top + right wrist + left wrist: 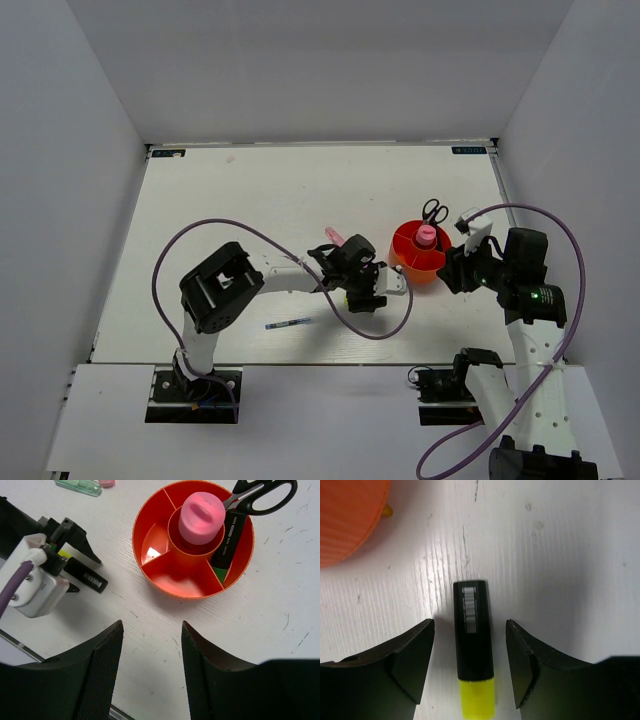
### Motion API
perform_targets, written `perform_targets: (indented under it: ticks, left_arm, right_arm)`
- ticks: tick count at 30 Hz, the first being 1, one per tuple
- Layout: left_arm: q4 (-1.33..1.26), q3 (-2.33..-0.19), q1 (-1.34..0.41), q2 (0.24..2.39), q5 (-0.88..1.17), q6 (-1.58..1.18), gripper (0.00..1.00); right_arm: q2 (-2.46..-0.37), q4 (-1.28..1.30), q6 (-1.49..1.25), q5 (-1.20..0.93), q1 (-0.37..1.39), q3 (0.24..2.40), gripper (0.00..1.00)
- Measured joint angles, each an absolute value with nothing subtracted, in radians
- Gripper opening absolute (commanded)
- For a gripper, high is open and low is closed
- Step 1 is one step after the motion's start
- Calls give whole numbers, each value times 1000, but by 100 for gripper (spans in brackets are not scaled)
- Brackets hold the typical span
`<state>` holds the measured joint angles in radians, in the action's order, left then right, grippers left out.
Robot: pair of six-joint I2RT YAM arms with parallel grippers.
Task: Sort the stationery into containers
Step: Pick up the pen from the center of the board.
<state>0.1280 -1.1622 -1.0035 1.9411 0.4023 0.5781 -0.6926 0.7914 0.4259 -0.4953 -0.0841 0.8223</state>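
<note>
- Lying flat on the white table [240, 200], the yellow marker [473, 645] has its black cap end pointing away from the left wrist camera. It sits near the orange-red cup [175, 582] but apart from it.
- The left gripper [470, 630] is down at the marker with its jaws spread wide, one finger on each side of the black cap. There is a sliver of table showing on both sides, so I judge it is not yet gripped.
- The step in hand looks like the pick of this marker. The next move calls for closing squarely on the barrel, lifting it, and carrying it the short way to the cup.
- In the cup, the fat pink tube [201, 517] stands in the middle well. The green-black marker [227, 540] and the black-handled scissors [260, 495] occupy outer sections on the far side from the left arm.
- Two outer sections nearer the left arm look bare, and either would take the marker if it is tipped upright.
- The right gripper [152, 630] hangs above the table just beside the cup, jaws partly open and holding nothing.
- A pale green marker [77, 485] and a pink marker [333, 236] lie farther back on the table, and the thin pen [290, 324] lies nearer the arm bases, so sorting is roughly half done.
</note>
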Motion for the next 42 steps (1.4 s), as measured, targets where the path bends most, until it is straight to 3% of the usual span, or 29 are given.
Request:
perform_targets:
  ticks: [4,9,14,17,18,28,41,42]
  left_arm:
    - [135,-1215,-1003,1984,428,551,61]
    - [173,-1259,-1005,2014,457,537,38]
    - [184,-1261,-1005,2014,461,545,23]
    - [226,-1275,-1005,2014,461,558,11]
    - [253,-1287,-1005,2014,461,564,1]
    - [472,-1331,-987,1993,450,565,0]
    - [544,-1429,-906,1971,439,414,0]
    - [533,-1434,-894,1961,442,384,0]
  right_arm:
    - [-693,796,427,-492,-84,822,54]
    - [-693,804,428,-488,-84,822,54]
    - [-693,806,428,-489,-84,822,54]
    - [-693,807,427,-489,-84,823,54]
    - [-693,808,428,-489,-84,823,54]
    - [-693,812,425,-501,-84,823,54]
    - [-688,817,423,-497,-84,823,54]
    - [-686,818,424,-489,-84,823,47]
